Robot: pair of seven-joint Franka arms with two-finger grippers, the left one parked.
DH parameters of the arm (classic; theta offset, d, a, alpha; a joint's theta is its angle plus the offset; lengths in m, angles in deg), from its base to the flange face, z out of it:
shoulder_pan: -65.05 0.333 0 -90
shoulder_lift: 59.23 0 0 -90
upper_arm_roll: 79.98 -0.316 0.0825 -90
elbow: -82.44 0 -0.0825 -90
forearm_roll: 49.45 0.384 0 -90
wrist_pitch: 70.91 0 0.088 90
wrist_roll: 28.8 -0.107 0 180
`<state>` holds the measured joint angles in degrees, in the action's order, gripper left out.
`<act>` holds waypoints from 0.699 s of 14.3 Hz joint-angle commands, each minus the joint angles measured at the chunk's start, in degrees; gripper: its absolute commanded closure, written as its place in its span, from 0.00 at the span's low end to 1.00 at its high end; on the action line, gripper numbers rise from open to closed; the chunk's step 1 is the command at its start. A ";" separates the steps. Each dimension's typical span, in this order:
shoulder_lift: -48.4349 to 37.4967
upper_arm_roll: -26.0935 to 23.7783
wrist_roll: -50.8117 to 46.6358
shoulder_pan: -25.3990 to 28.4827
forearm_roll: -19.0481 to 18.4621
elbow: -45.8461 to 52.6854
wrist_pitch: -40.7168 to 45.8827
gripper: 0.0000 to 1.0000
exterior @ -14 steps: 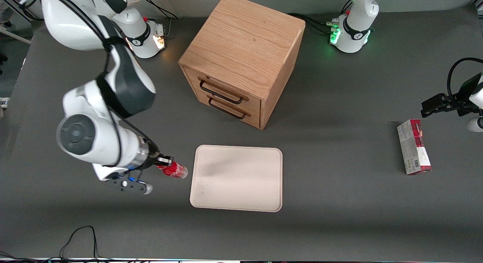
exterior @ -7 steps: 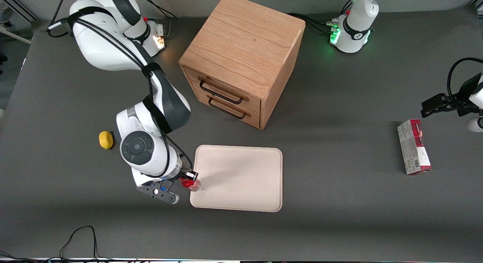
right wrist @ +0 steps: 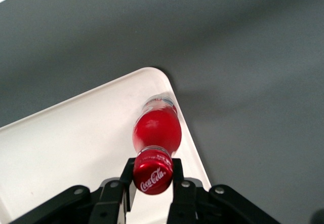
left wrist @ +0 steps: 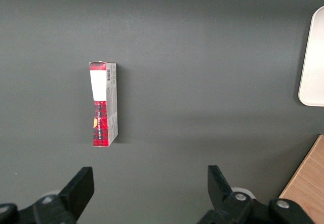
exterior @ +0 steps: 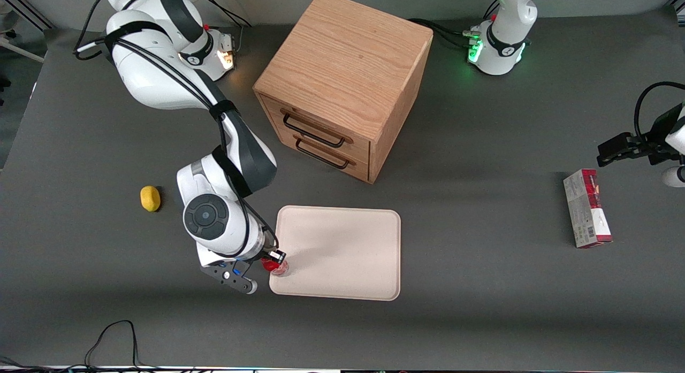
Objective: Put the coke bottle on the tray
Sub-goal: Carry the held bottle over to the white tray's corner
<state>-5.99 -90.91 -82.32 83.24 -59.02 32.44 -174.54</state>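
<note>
One bottle (right wrist: 157,130), red with a red cap, is clamped at the neck between the two fingers (right wrist: 126,176) of the gripper (exterior: 274,258). In the wrist view the cap reads Coca-Cola script and the clear base points down over the tray's corner. Whether the base touches the tray cannot be told.

One tray (exterior: 342,255), cream-white, lies flat on the table (exterior: 481,287), nearer the front camera than the cabinet (exterior: 342,78). The bottle hangs at the tray's edge toward the working arm's end, at the corner nearest the camera.

One wooden cabinet has two drawers, each with one dark handle. One lemon (exterior: 150,198) lies toward the working arm's end. One red-and-grey carton (exterior: 587,208) lies flat toward the parked arm's end, well apart from the tray.
</note>
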 commanded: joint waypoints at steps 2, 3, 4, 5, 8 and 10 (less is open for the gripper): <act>1.69 -0.24 -2.99 0.79 -1.60 2.89 -0.61 1.00; 1.69 -0.24 -3.34 0.88 -1.60 2.89 -0.61 1.00; 1.86 -0.24 -3.87 0.88 -1.60 2.89 -0.78 1.00; 1.95 -0.24 -4.13 0.88 -1.60 2.89 -1.05 1.00; 2.13 -0.32 -4.14 0.97 -1.51 2.89 -1.49 1.00; 2.48 -0.24 -4.05 1.23 -1.51 2.80 -2.19 1.00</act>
<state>-4.85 -90.91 -84.64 83.67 -59.02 32.46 -176.61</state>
